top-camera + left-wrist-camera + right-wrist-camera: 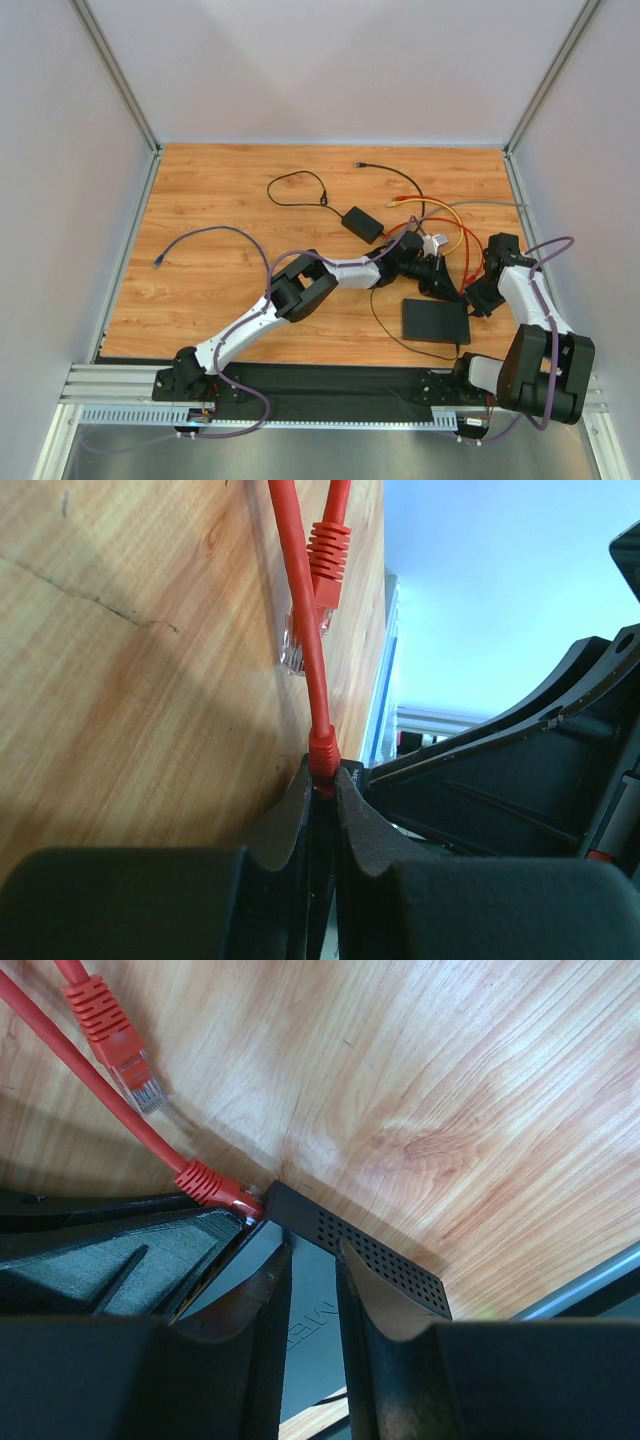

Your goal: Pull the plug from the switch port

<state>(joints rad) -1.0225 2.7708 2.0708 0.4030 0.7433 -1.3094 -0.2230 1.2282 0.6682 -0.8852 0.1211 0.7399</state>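
Left claw [323, 777] is clamped on the red plug [322, 744] at the switch [380, 1256] corner, while right claw [312, 1258] is part open over the switch.

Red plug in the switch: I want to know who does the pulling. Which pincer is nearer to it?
Left. The left pincer is clamped on the red plug itself; the right pincer is part open over the switch just beside it.
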